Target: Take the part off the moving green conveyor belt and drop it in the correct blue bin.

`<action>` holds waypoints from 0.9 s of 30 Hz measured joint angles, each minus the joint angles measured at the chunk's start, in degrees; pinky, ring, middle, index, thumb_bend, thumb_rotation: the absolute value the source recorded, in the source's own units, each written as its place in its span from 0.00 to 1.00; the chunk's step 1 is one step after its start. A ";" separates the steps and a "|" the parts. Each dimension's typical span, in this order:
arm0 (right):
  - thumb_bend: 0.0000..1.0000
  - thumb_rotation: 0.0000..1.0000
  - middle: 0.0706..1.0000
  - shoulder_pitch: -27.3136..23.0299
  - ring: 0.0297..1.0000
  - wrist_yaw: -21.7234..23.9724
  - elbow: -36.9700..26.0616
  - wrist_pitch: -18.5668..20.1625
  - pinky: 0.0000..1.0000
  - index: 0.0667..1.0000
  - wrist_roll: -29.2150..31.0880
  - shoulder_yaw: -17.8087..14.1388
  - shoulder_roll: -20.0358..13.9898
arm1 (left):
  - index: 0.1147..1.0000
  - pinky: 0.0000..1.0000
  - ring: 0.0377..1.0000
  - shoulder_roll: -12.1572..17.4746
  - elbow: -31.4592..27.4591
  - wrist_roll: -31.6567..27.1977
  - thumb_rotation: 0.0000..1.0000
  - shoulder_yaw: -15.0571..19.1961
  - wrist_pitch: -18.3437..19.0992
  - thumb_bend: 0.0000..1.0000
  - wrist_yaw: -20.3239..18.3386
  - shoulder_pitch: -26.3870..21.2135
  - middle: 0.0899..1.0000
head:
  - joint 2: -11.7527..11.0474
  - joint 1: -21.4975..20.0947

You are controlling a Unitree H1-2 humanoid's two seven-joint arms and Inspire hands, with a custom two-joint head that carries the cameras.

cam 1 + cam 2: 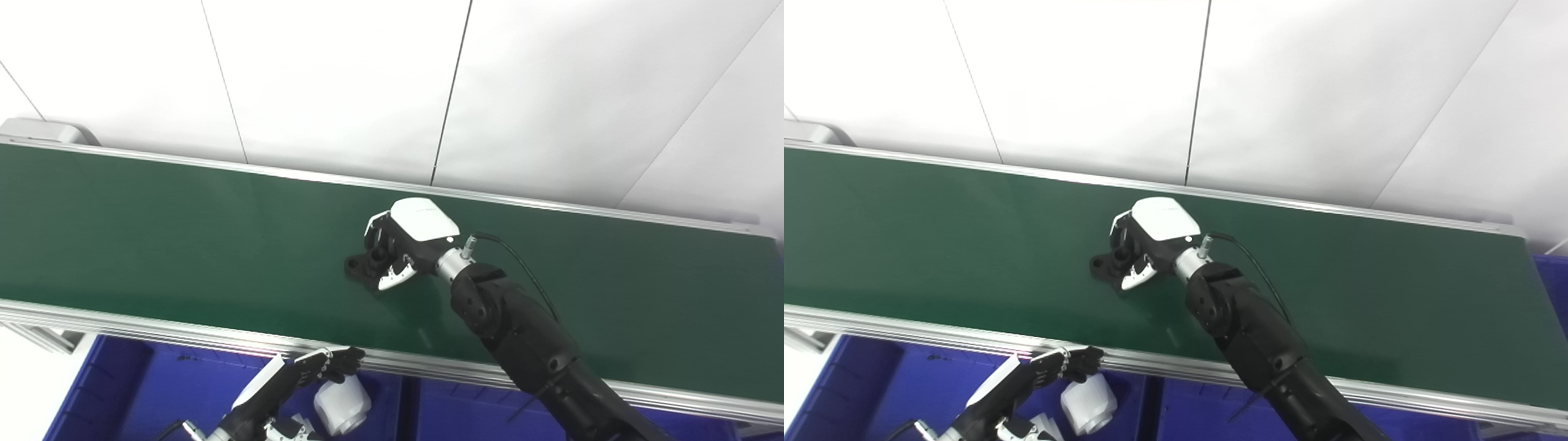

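A black part (360,267) lies on the green conveyor belt (153,245) near its middle. My right hand (404,242), with a white back, reaches in from the lower right. Its fingers and thumb are closed around the part's right end, low on the belt surface. The part's left end with a hole sticks out past the fingers (1099,264). My left hand (288,383) is at the bottom edge, below the belt's near rail, over a blue bin (141,392). Its fingers are stretched out and hold nothing.
A white cylindrical part (342,407) lies in the blue bin beside my left hand. A second blue bin (453,416) sits to the right of a divider. An aluminium rail (153,331) edges the belt's near side. White wall panels stand behind.
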 measured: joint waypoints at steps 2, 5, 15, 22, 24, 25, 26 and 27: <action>0.51 0.00 0.44 1.12 0.35 0.23 -1.30 0.15 0.32 0.53 -0.20 -0.50 -0.12 | 0.78 0.71 0.80 -0.03 -0.17 0.02 0.30 0.01 0.00 0.90 0.06 0.00 0.82 | 0.18 0.00; 0.51 0.00 0.46 3.48 0.37 0.72 -4.13 0.20 0.26 0.48 -0.13 -1.56 -0.49 | 0.78 0.70 0.80 -0.03 -0.48 0.00 0.28 0.01 0.00 0.89 0.10 0.02 0.82 | 0.18 0.35; 0.52 0.00 0.46 10.85 0.38 1.77 -15.50 0.36 0.21 0.45 -1.35 -5.69 -3.01 | 0.78 0.71 0.80 -0.08 -1.28 -0.39 0.26 0.18 0.00 0.90 -0.02 0.39 0.83 | 0.35 0.62; 0.52 0.00 0.46 14.76 0.39 2.03 -24.66 0.35 0.24 0.45 -1.28 -9.94 -3.79 | 0.78 0.72 0.81 -0.11 -1.30 -0.42 0.25 0.22 0.00 0.90 -0.18 0.57 0.83 | 0.79 0.18; 0.52 0.00 0.46 16.03 0.40 2.07 -26.84 0.34 0.22 0.45 -1.16 -11.16 -3.81 | 0.78 0.72 0.81 -0.10 -1.32 -0.42 0.26 0.21 0.00 0.89 -0.43 0.59 0.83 | 0.88 0.26; 0.52 0.00 0.46 16.49 0.40 2.03 -27.89 0.35 0.21 0.45 -1.15 -11.58 -3.84 | 0.78 0.72 0.81 -0.10 -1.33 -0.42 0.26 0.23 0.00 0.89 -0.50 0.62 0.83 | 0.88 0.27; 0.52 0.00 0.46 17.06 0.39 2.01 -28.91 0.34 0.21 0.45 -1.14 -12.13 -3.86 | 0.78 0.72 0.81 -0.10 -1.35 -0.42 0.26 0.25 0.00 0.89 -0.54 0.66 0.83 | 0.88 0.35; 0.52 0.00 0.46 17.65 0.39 2.07 -29.99 0.34 0.21 0.45 -1.14 -12.66 -4.00 | 0.78 0.72 0.81 -0.09 -1.36 -0.41 0.27 0.25 0.00 0.90 -0.56 0.69 0.83 | 0.88 0.35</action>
